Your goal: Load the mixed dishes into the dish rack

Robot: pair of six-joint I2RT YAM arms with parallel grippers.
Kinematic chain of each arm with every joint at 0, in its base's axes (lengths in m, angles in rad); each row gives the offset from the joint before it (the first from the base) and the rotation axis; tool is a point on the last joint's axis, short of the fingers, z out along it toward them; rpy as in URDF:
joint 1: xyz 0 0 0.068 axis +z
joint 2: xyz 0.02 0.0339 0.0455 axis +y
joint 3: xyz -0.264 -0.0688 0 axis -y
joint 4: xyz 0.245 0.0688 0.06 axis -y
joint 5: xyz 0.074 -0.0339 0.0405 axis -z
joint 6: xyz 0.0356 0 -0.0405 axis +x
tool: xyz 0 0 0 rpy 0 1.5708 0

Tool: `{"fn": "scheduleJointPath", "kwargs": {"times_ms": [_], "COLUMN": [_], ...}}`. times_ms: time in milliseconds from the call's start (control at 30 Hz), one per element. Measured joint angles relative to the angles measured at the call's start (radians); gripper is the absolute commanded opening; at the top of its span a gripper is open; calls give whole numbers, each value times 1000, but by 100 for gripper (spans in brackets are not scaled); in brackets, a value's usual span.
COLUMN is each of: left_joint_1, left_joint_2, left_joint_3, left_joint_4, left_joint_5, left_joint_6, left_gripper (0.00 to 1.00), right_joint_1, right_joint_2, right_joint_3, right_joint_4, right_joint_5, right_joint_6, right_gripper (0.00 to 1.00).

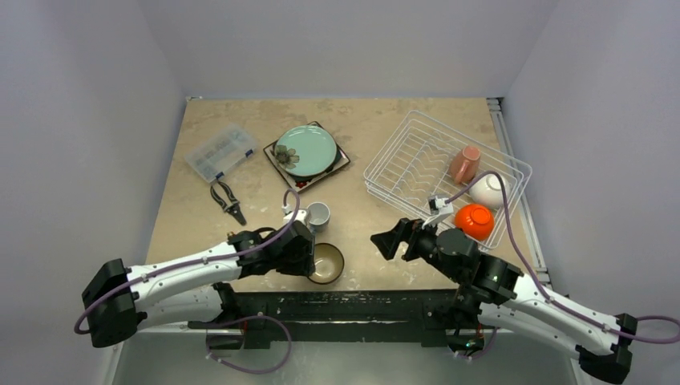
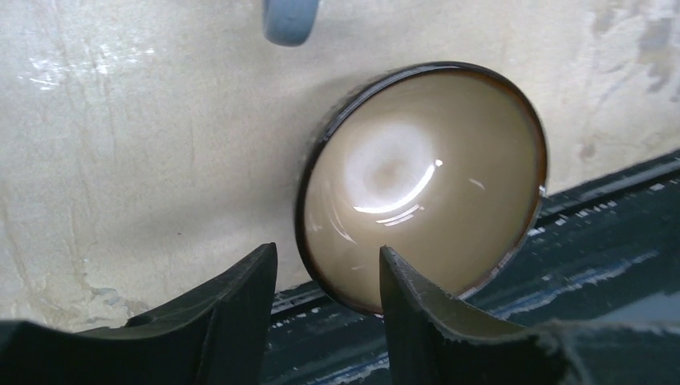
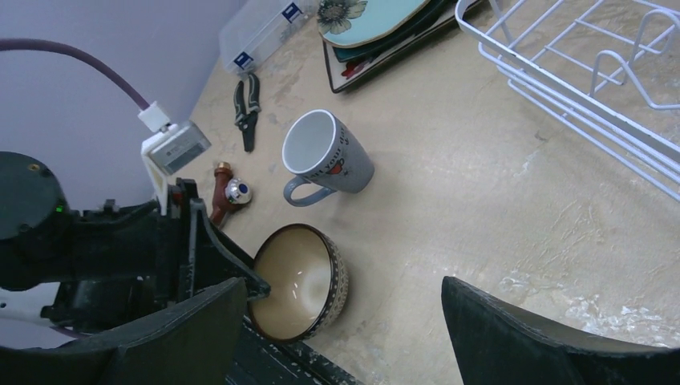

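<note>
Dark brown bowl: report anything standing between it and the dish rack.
The right hand, open, hangs between the dark brown bowl and the dish rack. The pale blue mug stands beyond the bowl, off that line.

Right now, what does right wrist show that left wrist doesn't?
Only right wrist: dish rack, pliers, teal plate on the square plate, clear box, the whole blue mug. Only left wrist: the brown bowl's near rim sitting between the left tool's open fingers. Both: bowl, mug handle, table.
</note>
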Motion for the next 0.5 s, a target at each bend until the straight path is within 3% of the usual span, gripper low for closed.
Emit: {"fn": "scheduleJointPath", "kwargs": {"times_ms": [200,500], "left_joint_1": [-43,-48], "left_joint_2": [91,152], "left_joint_3": [0,2], "left_joint_4": [0,41], "left_joint_5": [-103,-135], "left_joint_6": [-15,-10], "left_gripper": [40,24], "right_joint_1": [0,0], "right_joint_2": [-40,14], "right_joint_3": [-4,-4], "right_joint_4": [-28,-33], "right_joint_5": [5,5], "right_joint_6": [17,24], "right_gripper": [93,93]}}
